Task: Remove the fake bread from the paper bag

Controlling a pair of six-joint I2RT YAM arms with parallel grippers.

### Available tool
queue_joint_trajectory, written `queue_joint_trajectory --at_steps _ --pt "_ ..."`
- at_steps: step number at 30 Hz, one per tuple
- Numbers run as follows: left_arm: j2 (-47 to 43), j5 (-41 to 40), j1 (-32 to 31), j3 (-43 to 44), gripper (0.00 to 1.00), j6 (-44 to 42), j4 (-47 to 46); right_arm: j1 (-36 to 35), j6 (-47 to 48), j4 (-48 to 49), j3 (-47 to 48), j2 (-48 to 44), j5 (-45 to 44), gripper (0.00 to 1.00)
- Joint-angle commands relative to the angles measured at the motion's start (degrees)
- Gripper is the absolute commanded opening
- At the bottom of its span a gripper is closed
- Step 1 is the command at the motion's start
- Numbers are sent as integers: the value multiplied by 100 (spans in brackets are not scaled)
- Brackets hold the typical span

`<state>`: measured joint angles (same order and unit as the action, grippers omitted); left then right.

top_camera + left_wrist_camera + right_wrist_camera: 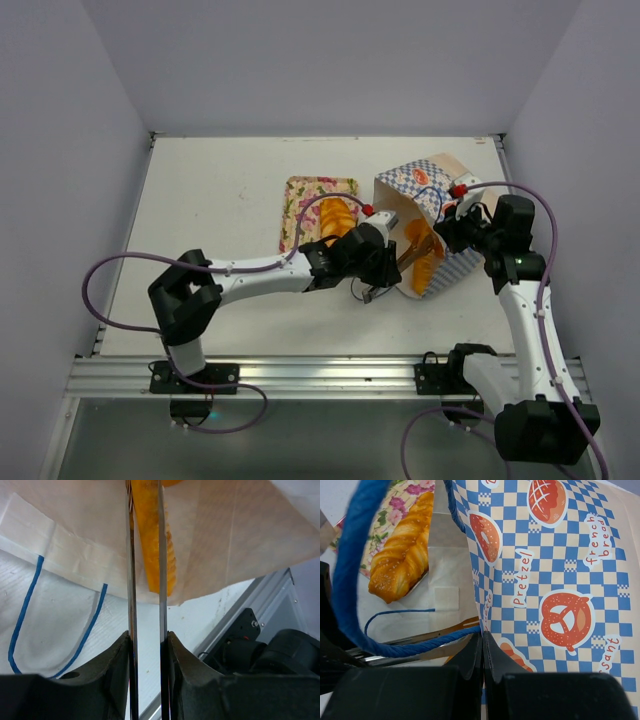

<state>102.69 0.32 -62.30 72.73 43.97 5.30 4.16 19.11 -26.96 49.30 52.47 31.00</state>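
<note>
The paper bag (432, 185) lies on its side at the centre right, its mouth facing my left arm. Inside it shows orange fake bread (427, 262). My left gripper (397, 265) reaches into the mouth; the long thin metal tongs it holds reach toward a ridged orange piece of fake bread (150, 540). My right gripper (483, 635) is shut on the bag's checkered rim (555, 580) beside a blue cord handle (345, 580). Another golden twisted fake bread (338, 215) lies on the flowered tray (300, 205).
The tray sits just left of the bag, close behind my left wrist. White walls close in the table on three sides. A metal rail (320, 375) with both arm bases runs along the near edge.
</note>
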Motion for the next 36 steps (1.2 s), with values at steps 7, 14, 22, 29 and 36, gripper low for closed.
queue_joint_trajectory --at_steps 7,14,22,29,36 --pt "-619 442 201 -373 0 68 -706 14 -101 244 -26 -96 20 0" --pt "-873 548 350 -514 0 -89 -610 23 -127 261 -34 -114 29 0" --pt "-1137 662 429 -567 0 -441 -100 23 -162 288 -34 -123 -51 0" --pt "-1287 742 465 -593 0 -670 313 41 -241 340 -34 -166 -191 0" --pt "-1638 829 473 -812 0 -872 735 67 -347 472 -69 -237 -446 0"
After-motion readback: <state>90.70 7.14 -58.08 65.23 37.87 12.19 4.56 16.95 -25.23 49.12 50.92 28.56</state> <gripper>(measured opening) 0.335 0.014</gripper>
